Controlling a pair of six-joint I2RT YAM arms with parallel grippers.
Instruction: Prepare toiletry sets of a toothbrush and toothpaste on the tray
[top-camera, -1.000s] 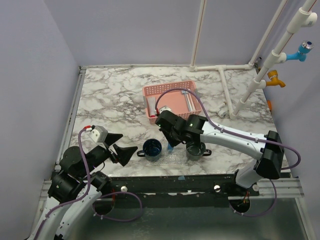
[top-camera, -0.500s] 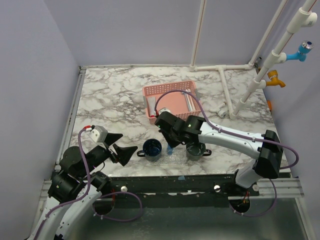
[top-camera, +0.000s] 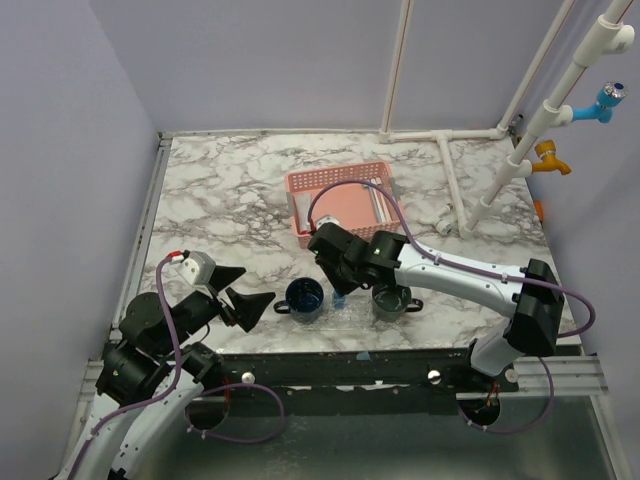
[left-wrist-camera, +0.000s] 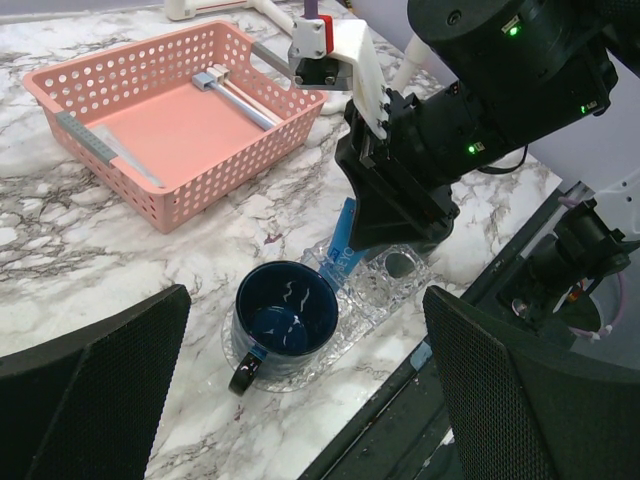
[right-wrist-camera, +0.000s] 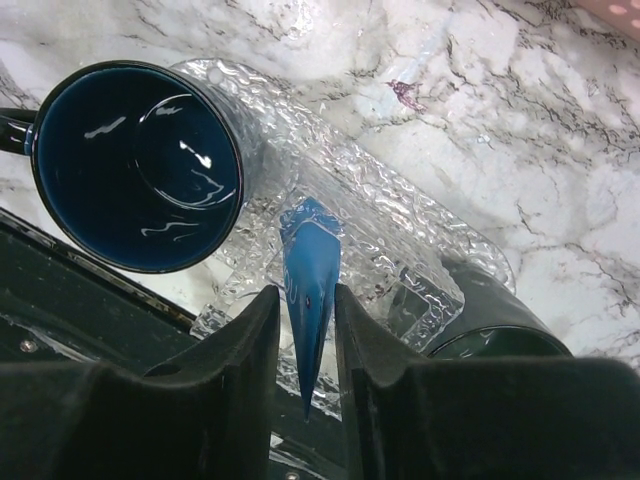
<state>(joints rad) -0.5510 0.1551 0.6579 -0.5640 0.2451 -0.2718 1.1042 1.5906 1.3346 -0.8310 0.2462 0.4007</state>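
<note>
1. Top view: the right gripper (top-camera: 338, 284) is positioned low over the tray (top-camera: 350, 312), between the navy mug (top-camera: 304, 297) and the dark green mug (top-camera: 391, 300). A bit of the blue tube (top-camera: 339, 296) is seen under it. The left gripper (top-camera: 258, 285) is held left of the navy mug, jaws spread wide, nothing in them. The pink basket (top-camera: 336, 172) is set behind the mugs.
2. Left wrist view: the tube is seen slanted beneath the right gripper, its lower end down at the tray, just beside the navy mug's rim. Contact with the tray cannot be told.
3. Right wrist view: the tube is lined up between the two fingers (right-wrist-camera: 250, 360), jaws only narrowly parted, one finger close on each side. Whether it is actually gripped cannot be told. The tube's broad end is placed over the tray's middle, with both mugs stood on the tray, one on either side.
</note>
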